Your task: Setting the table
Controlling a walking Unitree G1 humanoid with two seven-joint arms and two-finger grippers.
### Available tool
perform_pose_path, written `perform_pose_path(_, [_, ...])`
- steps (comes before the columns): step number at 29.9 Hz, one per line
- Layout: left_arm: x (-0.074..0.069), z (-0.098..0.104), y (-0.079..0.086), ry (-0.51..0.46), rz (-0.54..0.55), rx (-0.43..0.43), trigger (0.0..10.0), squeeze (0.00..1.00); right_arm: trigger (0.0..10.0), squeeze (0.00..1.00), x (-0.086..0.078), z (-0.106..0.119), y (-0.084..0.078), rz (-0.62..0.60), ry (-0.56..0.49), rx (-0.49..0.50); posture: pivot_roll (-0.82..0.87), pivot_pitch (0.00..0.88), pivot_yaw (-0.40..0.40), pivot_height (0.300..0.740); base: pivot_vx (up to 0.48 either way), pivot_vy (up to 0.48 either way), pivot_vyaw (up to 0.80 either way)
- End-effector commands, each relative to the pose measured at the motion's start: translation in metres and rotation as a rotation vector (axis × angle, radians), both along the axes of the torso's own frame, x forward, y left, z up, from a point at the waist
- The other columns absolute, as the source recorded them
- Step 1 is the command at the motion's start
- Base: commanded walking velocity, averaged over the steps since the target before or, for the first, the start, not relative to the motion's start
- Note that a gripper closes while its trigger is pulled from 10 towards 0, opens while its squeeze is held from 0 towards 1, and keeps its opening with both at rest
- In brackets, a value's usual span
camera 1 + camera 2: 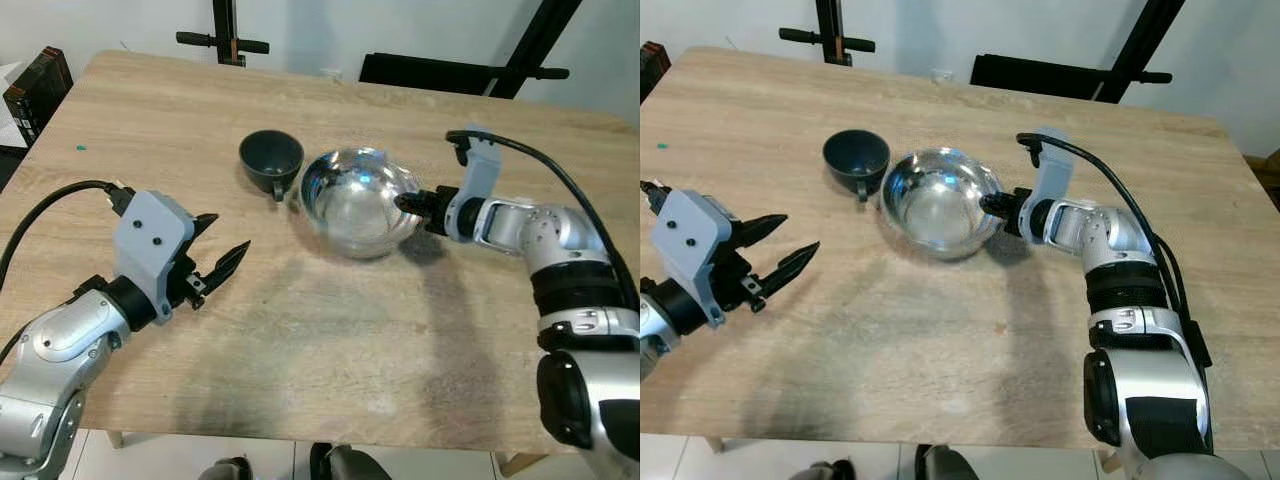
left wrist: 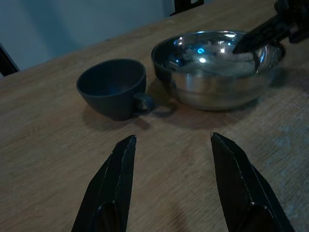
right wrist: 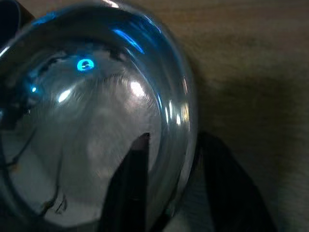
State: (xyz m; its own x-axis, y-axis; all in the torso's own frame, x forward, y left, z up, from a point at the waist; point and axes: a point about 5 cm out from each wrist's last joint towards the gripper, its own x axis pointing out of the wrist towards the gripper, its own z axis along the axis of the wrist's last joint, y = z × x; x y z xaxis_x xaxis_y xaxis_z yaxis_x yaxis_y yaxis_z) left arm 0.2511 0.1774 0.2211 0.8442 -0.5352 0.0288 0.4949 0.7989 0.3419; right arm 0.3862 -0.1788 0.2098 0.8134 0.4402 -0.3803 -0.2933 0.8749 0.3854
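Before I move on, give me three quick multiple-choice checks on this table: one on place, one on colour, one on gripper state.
1. The dark cup sits where relative to the steel bowl?
A. On its left
B. Inside it
C. On its right

2. The cup's colour?
A. White
B. Dark grey
C. Red

3. The right gripper is:
A. Hanging idle
B. Astride the bowl's rim
C. Holding the cup

Answers: 1 A, the head views show the cup beside the bowl's left side. 2 B, it looks dark grey. 3 B, one finger sits inside the rim and one outside.

Left tool (image 1: 222,262) spread, right tool (image 1: 412,204) astride the bowl's rim.
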Motion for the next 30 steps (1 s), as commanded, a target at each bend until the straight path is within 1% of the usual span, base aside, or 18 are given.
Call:
perform_pose_path(1, [0.001,-0.004,0.000,0.013,0.002,0.002,10.0,0.44,10.0,1.00,-0.002,-0.006,-0.001,0.007,0.028,0.005,-0.08,0.091,-0.025,0.740,0.000,0.000,0.00])
perform_pose_path(6, [0.001,-0.004,0.000,0.012,0.005,0.001,10.0,0.44,10.0,1.00,-0.001,-0.004,0.000,0.003,0.013,0.019,-0.08,0.093,-0.027,0.740,0.000,0.000,0.00])
perform_pose_path(8, [0.000,-0.004,0.000,0.013,0.009,0.001,10.0,0.44,10.0,1.00,0.001,0.004,0.000,-0.013,-0.045,0.016,-0.07,0.096,-0.028,0.740,0.000,0.000,0.00])
perform_pose_path(9, [0.000,-0.005,0.000,0.013,0.011,0.001,10.0,0.44,10.0,1.00,0.002,0.010,-0.002,-0.027,-0.102,-0.015,-0.07,0.096,-0.029,0.740,0.000,0.000,0.00])
perform_pose_path(10, [0.000,-0.005,0.000,0.015,0.012,-0.001,10.0,0.44,10.0,0.12,0.002,0.022,-0.003,-0.045,-0.186,-0.027,-0.07,0.099,-0.029,0.740,0.000,0.000,0.00])
perform_pose_path(11, [0.000,-0.005,0.000,0.015,0.012,-0.002,10.0,0.44,10.0,0.12,0.002,0.028,-0.003,-0.052,-0.211,-0.012,-0.07,0.100,-0.027,0.740,0.000,0.000,0.00])
perform_pose_path(12, [0.000,-0.006,-0.001,0.015,0.014,-0.006,10.0,0.44,10.0,0.00,0.000,0.038,-0.004,-0.068,-0.267,0.002,-0.07,0.101,-0.024,0.740,0.000,0.000,0.00])
perform_pose_path(13, [0.000,-0.006,-0.001,0.015,0.014,-0.006,10.0,0.44,10.0,0.00,0.000,0.038,-0.004,-0.068,-0.267,0.002,-0.07,0.101,-0.024,0.740,0.000,0.000,0.00])
perform_pose_path(16, [0.001,-0.007,-0.003,0.013,0.022,-0.017,10.0,0.45,10.0,0.00,-0.009,0.060,-0.004,-0.090,-0.419,0.002,-0.07,0.104,-0.017,0.740,0.000,0.000,0.00])
perform_pose_path(17, [0.001,-0.007,-0.003,0.013,0.022,-0.017,10.0,0.45,10.0,0.00,-0.009,0.060,-0.004,-0.090,-0.419,0.002,-0.07,0.104,-0.017,0.740,0.000,0.000,0.00])
perform_pose_path(20, [0.005,-0.011,-0.005,0.019,0.050,-0.031,10.0,0.45,10.0,0.00,-0.033,0.071,0.003,-0.112,-0.547,0.027,-0.07,0.111,0.001,0.740,0.000,0.000,0.00])
perform_pose_path(21, [0.005,-0.011,-0.005,0.019,0.050,-0.031,10.0,0.45,10.0,0.00,-0.033,0.071,0.003,-0.112,-0.547,0.027,-0.07,0.111,0.001,0.740,0.000,0.000,0.00])
perform_pose_path(22, [0.007,-0.013,-0.005,0.019,0.066,-0.039,10.0,0.45,10.0,0.00,-0.041,0.072,0.006,-0.121,-0.590,0.053,-0.07,0.112,0.003,0.740,0.000,0.000,0.00])
perform_pose_path(24, [0.011,-0.018,-0.004,0.017,0.112,-0.048,10.0,0.46,10.0,0.00,-0.059,0.068,0.015,-0.149,-0.697,0.051,-0.07,0.114,0.013,0.740,0.000,0.000,0.00])
perform_pose_path(26, [0.011,-0.020,-0.003,0.017,0.127,-0.055,10.0,0.46,10.0,0.00,-0.065,0.061,0.019,-0.164,-0.709,0.048,-0.07,0.115,0.014,0.740,0.000,0.000,0.00])
perform_pose_path(28, [0.012,-0.024,-0.003,0.020,0.160,-0.061,10.0,0.46,10.0,0.00,-0.075,0.037,0.026,-0.230,-0.689,0.038,-0.07,0.115,0.019,0.740,0.000,0.000,0.00])
perform_pose_path(29, [0.012,-0.024,-0.003,0.020,0.160,-0.061,10.0,0.46,10.0,0.00,-0.075,0.037,0.026,-0.230,-0.689,0.038,-0.07,0.115,0.019,0.740,0.000,0.000,0.00])
perform_pose_path(30, [0.011,-0.029,-0.002,0.031,0.170,-0.057,10.0,0.47,10.0,0.00,-0.082,0.024,0.030,-0.258,-0.695,-0.016,-0.06,0.116,0.019,0.740,0.000,0.000,0.00])
